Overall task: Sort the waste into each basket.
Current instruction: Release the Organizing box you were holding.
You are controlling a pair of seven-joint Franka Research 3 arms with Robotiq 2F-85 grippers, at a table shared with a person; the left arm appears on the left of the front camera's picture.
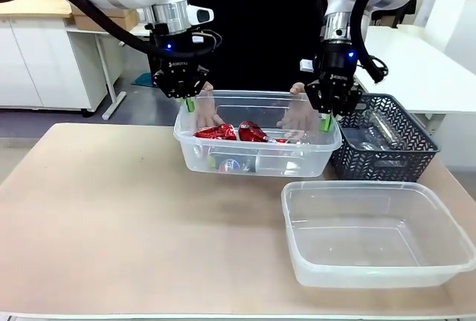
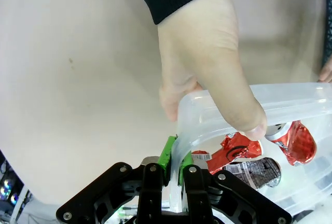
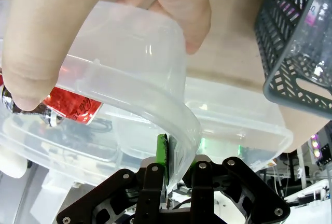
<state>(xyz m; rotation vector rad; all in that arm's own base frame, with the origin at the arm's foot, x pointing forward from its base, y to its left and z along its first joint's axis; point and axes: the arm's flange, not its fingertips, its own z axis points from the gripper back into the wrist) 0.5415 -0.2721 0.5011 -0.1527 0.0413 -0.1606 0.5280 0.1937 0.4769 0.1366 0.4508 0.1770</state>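
A clear tub point(image 1: 297, 161) is held up above the table's far middle with dented red-and-silver cans point(image 1: 216, 133) inside. My left gripper point(image 1: 191, 104) is shut on its left rim, and my right gripper point(image 1: 326, 120) is shut on its right rim. In the left wrist view the green pads point(image 2: 167, 152) pinch the tub's rim point(image 2: 290, 92), with cans point(image 2: 298, 141) below. The right wrist view has the right gripper point(image 3: 174, 162) clamped on the rim point(image 3: 135, 42), near a red can point(image 3: 72, 107). The person's hands point(image 1: 208, 109) also hold this tub. A second clear tub point(image 1: 357, 183) sits empty at the front right.
A dark lattice basket point(image 1: 387, 161) with clear bottles point(image 1: 372, 131) stands right of the held tub, close behind the empty one. The person's thumb point(image 2: 212, 63) hooks over the rim beside my left gripper. Bare table lies left and front.
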